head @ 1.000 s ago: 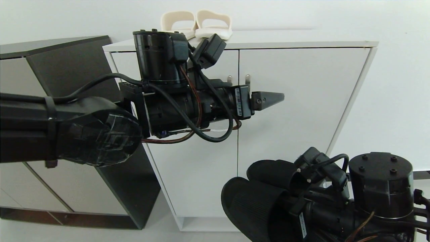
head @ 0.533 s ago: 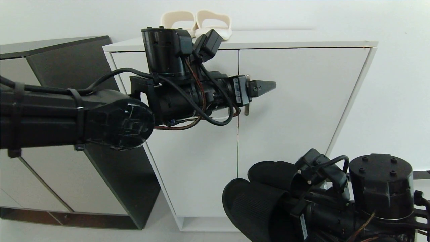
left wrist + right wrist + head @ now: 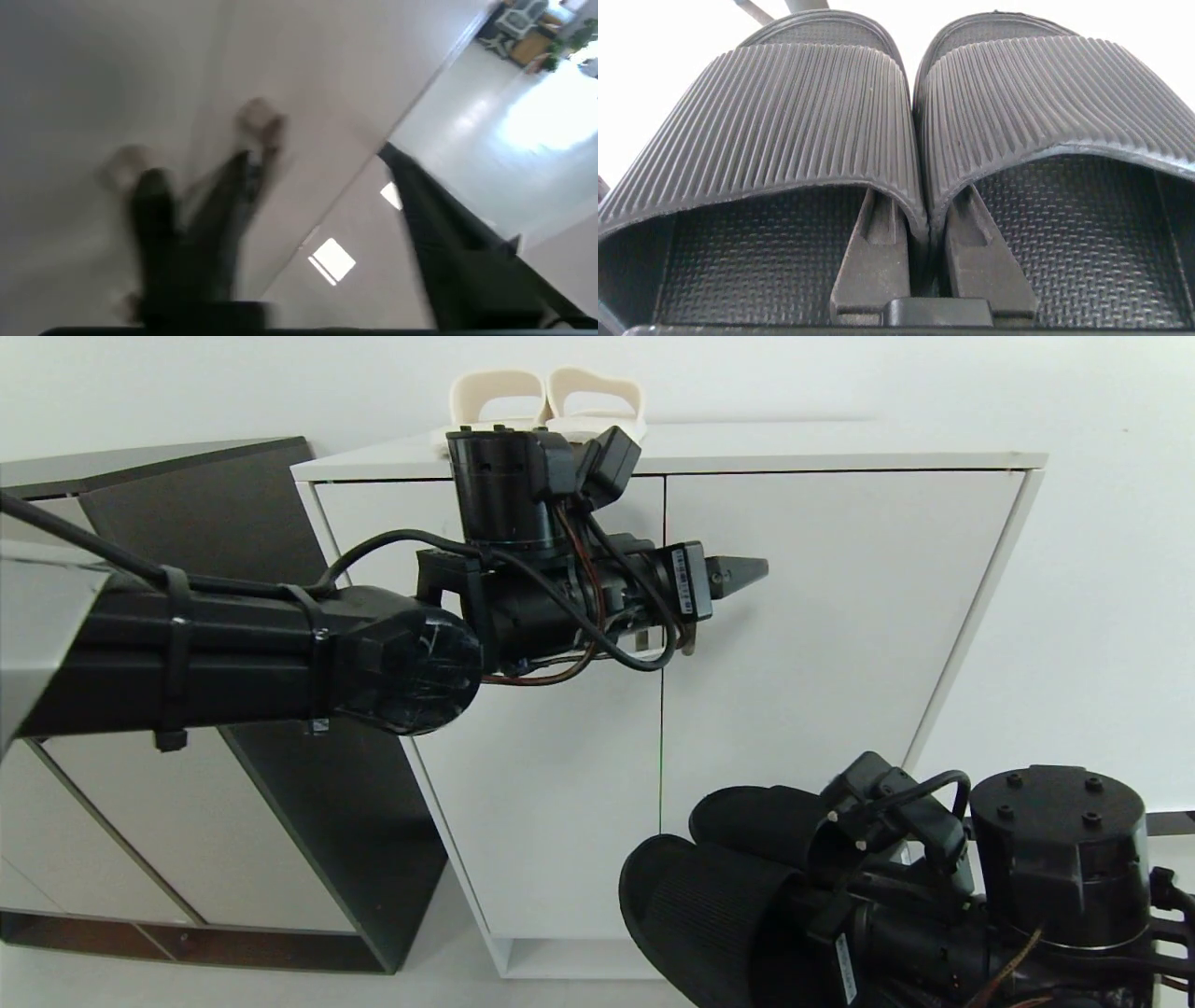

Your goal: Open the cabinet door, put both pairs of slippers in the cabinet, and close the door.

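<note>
Found the left hand (image 3: 756,567) raised before the white cabinet (image 3: 840,616), level with the upper part of its two doors, pointing across the centre seam toward the right-hand door, just in front of the paired metal handles (image 3: 688,644). Saw in the left wrist view, through heavy blur, its two dark fingers (image 3: 149,233) wide apart, pale door between them, nothing clamped; could not tell touching from just clear of the handles. Found the right hand (image 3: 920,215) low and to the right, before the lower part of the right-hand door, closed on the pair of black slippers (image 3: 709,887). Saw one finger inside each slipper, pinching the two adjoining inner side walls together, ribbed straps arching over the fingers (image 3: 868,257), toes pointing away from the wrist. Saw both cabinet doors shut, flush along the seam, the interior hidden. Noted the pair of white slippers (image 3: 551,406) side by side on the cabinet's top, toward the back, above the left-hand door, outside the cabinet and well apart from the black pair. Noted a dark cabinet (image 3: 187,504) just beside the white one, on its left.
</note>
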You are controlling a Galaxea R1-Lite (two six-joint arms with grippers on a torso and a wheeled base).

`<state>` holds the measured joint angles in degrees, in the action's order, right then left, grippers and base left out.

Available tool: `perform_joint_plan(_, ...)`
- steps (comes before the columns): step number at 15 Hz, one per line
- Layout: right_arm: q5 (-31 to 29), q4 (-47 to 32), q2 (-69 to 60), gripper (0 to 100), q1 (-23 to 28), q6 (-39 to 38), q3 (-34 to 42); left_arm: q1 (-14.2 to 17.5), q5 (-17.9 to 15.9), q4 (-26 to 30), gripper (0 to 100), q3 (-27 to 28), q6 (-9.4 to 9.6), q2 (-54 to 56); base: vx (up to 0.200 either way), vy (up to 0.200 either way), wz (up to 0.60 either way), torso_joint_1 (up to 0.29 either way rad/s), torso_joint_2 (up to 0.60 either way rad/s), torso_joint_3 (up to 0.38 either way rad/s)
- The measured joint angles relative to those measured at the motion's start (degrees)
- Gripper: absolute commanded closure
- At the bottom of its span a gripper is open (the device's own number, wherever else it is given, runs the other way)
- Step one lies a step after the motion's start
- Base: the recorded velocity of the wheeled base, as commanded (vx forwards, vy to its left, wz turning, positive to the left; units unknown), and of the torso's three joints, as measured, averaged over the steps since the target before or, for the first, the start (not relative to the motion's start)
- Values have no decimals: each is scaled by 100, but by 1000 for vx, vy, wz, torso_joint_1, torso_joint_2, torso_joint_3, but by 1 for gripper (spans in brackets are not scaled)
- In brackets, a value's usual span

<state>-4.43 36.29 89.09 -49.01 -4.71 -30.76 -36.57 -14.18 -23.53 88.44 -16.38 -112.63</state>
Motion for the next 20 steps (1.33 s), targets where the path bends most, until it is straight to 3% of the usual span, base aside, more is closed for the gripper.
perform_joint_plan(6, 770, -33, -284, 100, -22, 187, 282, -146, 0, -44, 100, -529, 27, 266, 0, 0, 0, 0, 0, 0)
perform_joint_plan(10, 1257, -46, -583, 100, -140, 323, 524, -712, 0, -223, 100, -1410, 66, 918, 0, 0, 0, 0, 0, 0)
perform_joint_plan(13, 1280, -118, -731, 100, -182, 408, 603, -981, 217, -419, 100, -1924, 150, 1376, 0, 0, 0, 0, 0, 0)
perform_joint_plan(20, 1265, -143, -751, 100, -284, 408, 658, -1039, 425, -466, 100, -2640, 323, 2181, 0, 0, 0, 0, 0, 0)
